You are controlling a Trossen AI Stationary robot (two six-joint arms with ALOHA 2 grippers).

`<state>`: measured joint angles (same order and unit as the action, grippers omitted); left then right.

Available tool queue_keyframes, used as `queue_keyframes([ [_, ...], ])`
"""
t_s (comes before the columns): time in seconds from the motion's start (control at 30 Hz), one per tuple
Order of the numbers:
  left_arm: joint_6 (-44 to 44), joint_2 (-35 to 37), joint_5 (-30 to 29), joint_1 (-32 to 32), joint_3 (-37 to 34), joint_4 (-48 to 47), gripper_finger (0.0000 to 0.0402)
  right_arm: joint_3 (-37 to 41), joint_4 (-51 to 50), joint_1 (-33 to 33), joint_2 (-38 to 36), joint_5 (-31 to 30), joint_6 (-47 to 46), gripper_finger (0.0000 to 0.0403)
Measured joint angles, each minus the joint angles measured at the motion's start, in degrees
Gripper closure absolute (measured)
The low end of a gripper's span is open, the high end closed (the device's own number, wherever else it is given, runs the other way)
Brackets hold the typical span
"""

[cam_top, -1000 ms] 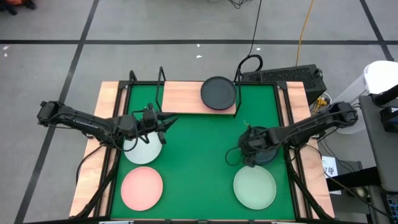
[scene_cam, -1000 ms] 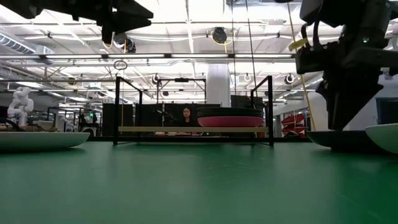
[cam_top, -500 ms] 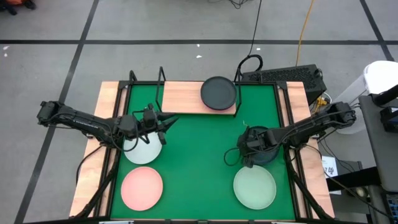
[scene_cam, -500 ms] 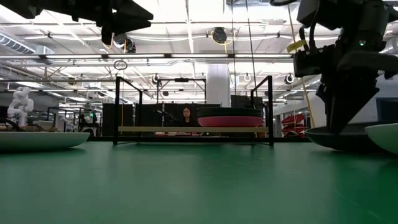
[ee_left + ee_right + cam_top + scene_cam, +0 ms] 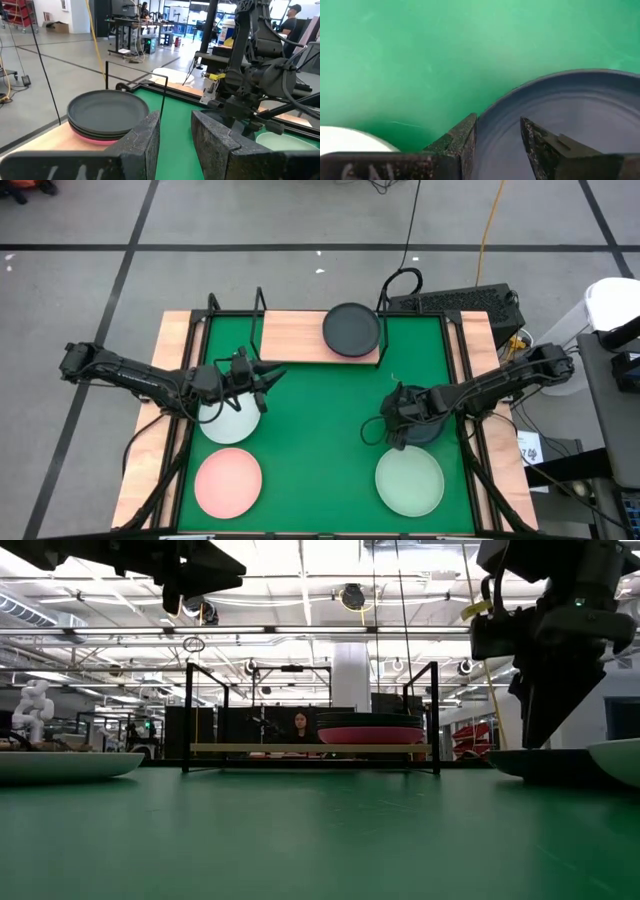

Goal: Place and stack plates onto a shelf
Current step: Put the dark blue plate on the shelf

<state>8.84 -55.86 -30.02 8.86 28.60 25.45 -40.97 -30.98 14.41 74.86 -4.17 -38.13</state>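
Green matting [image 5: 320, 430] covers the counter [image 5: 170, 340], and the shelf [image 5: 295, 338], a light wood board on a thin black frame, stands at the mat's far edge. It serves as the landmark for everything else. A short stack already sits on the shelf's right half: a black plate [image 5: 351, 328] on top, with a dark one and a hot pink plate [image 5: 97, 137] under it in the left wrist view, so part of the job looks done, while the shelf's left half is bare wood. Four plates remain on the mat in front of the shelf: a whitish plate [image 5: 230, 420] near the shelf's left end, a pale pink plate [image 5: 228, 482] farther out beyond it, a dark grey-teal plate [image 5: 425, 426] off the shelf's right end, and a mint green plate [image 5: 409, 482] farther out on that side. The right gripper [image 5: 497, 137] is down at the grey-teal plate, its jaws spread and straddling the near rim, one finger outside and one inside the dish; I judge the grip is not yet closed, so this plate is the next candidate for the stack. The left gripper [image 5: 175, 132] hangs above the whitish plate, facing the shelf, its jaws parted with a gap between them and holding nothing. By my count, roughly three are stacked and four are left.
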Motion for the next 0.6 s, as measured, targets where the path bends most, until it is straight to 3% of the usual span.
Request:
queue_keyframes([
  [0.6,0.30,0.00,0.00,0.01,0.00,-0.37,0.0286,2.01,4.54,0.62,0.95,1.32,1.25,0.0271],
])
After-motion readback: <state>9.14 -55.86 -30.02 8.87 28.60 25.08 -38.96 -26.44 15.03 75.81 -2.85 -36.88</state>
